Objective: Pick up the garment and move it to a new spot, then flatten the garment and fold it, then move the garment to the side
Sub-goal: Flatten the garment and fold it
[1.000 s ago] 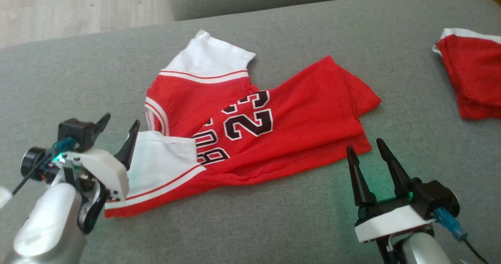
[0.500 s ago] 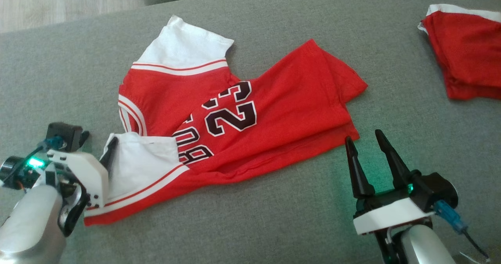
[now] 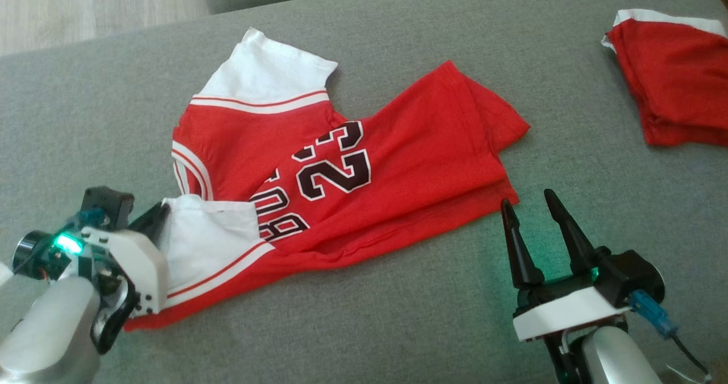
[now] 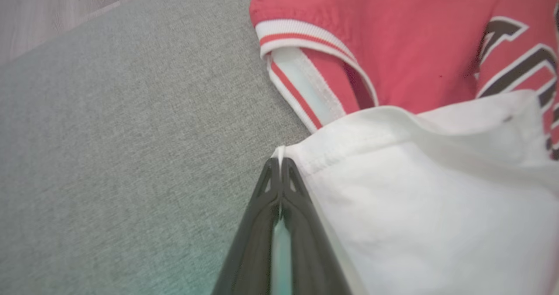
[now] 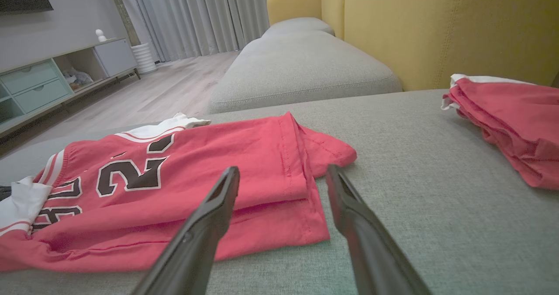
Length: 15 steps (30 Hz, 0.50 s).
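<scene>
Garment: red basketball jersey [image 3: 364, 162], number 23 in black and white. It lies creased and partly doubled over near the middle of the grey sofa cushion [image 3: 398, 316]. Sleeves toward the robot's left, hem toward its right.

Left gripper [image 4: 280, 161]: the left wrist view shows both dark fingers pressed together, with a thin edge of the white sleeve [image 4: 415, 207] pinched between the tips at its hemmed corner. Striped rib trim [image 4: 305, 89] lies just beyond the tips. In the head view this gripper sits at lower left against the near sleeve. The tips show there at the sleeve's corner, but the pinch cannot be read from that angle.

Right gripper [image 3: 526, 199]: fingers spread, nothing between them. In the head view the tips are just beside the jersey's near hem corner. The right wrist view, low over the cushion, shows the hem there as two stacked layers. Whether the fingers touch the fabric cannot be told.

Second red garment [image 3: 677, 88], white-edged and bunched, lies at the far right of the cushion, well apart from the jersey.

The right wrist view adds the room: yellow backrest [image 5: 436, 28], a further grey cushion [image 5: 301, 67], wooden floor [image 5: 144, 98], pale curtains [image 5: 196, 15] and a low cabinet [image 5: 43, 81].
</scene>
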Motion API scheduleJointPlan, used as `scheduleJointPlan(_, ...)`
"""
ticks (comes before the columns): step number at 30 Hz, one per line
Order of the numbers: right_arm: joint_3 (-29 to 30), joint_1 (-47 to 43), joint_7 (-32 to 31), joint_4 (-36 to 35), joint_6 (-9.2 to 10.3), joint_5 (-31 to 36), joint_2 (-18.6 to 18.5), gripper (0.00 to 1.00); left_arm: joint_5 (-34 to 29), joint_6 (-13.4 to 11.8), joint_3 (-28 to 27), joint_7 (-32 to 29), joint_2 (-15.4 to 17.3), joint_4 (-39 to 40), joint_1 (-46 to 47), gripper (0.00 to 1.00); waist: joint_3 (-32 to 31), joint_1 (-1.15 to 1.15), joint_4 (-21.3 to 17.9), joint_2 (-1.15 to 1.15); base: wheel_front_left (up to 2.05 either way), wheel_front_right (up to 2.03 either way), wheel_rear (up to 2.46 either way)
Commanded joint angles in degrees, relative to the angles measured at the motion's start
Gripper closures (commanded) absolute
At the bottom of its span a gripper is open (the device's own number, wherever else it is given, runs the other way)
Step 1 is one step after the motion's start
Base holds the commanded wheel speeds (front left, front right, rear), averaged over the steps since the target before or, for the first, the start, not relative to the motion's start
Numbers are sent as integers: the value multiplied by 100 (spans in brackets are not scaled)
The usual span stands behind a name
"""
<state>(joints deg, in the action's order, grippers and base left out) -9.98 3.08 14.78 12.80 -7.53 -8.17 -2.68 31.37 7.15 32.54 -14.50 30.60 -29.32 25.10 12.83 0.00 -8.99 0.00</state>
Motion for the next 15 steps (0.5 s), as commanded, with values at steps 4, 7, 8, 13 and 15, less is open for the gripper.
scheduleJointPlan(4,-107,170,22,-114,4,-9,-20,0,-44,25,-187,463,319,179,73,100,-86,0,30,0,0,0,0)
scheduleJointPlan(7,-93,155,22,-95,4,5,-20,0,-130,-29,-246,833,382,304,71,100,-124,0,63,0,0,0,0)
scheduleJointPlan(8,-90,149,22,-75,4,10,-20,0,-148,-52,-265,934,392,364,64,100,-138,0,80,0,0,0,0)
scheduleJointPlan(13,31,130,22,25,4,39,-23,0,-218,-224,-356,1308,432,866,-7,100,-196,0,225,0,0,0,0)
scheduleJointPlan(15,108,124,22,108,4,-74,-24,0,-277,-324,-370,1389,460,1134,-50,100,-210,0,299,0,0,0,0)
